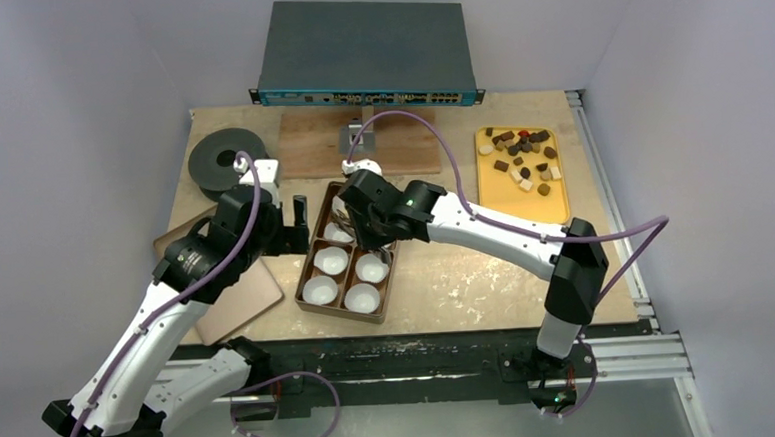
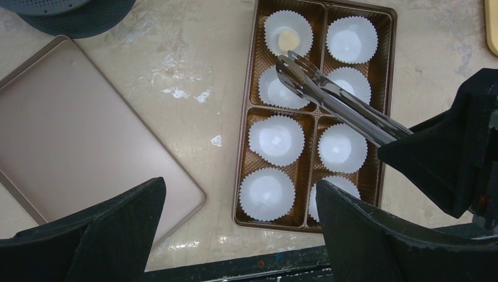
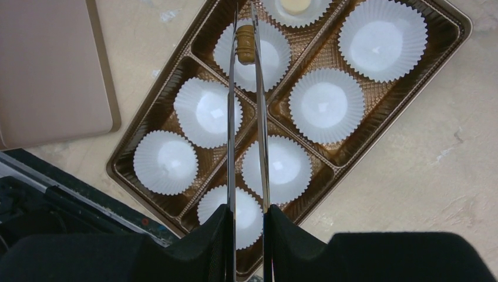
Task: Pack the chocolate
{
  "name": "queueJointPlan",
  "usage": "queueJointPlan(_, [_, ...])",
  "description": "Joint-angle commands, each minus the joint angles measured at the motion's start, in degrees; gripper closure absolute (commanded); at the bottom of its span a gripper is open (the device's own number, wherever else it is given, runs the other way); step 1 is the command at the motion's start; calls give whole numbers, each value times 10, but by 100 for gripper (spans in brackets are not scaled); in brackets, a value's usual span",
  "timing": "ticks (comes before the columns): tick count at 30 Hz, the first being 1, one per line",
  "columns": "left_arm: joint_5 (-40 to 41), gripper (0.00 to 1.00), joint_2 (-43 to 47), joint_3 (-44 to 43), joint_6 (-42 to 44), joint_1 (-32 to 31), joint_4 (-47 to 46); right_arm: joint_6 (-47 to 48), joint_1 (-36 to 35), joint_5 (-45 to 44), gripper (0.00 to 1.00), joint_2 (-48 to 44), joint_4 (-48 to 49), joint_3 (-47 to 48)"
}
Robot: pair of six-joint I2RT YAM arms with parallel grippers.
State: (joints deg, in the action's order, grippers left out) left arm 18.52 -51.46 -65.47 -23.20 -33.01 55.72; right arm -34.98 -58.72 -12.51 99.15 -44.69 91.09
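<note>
Right fingers (image 3: 197, 244) clamp tongs (image 3: 231, 147), tan chocolate (image 3: 245, 44) pinched at their tip; left fingers (image 2: 111, 232) gape.

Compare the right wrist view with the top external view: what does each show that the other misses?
Only the right wrist view: a tan chocolate pinched in the tips of the tongs above a paper cup, and a cream piece in the next one. Only the top external view: the yellow tray of loose chocolates and the grey equipment case at the back. Both: the brown box with its cups, and the flat tan tray beside it.
</note>
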Motion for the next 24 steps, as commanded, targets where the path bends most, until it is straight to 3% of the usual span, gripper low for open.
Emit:
queueJointPlan(1, [12,0,7,-8,-2,3,1,-4,-1,-20,80,2,4,28])
queueJointPlan(15, [9,0,0,-13,0,3,-2,0,-1,-27,60,9,-2,39])
queueJointPlan(24, [7,0,-1,-15,1,3,-2,0,0,-30,57,-5,-5,42])
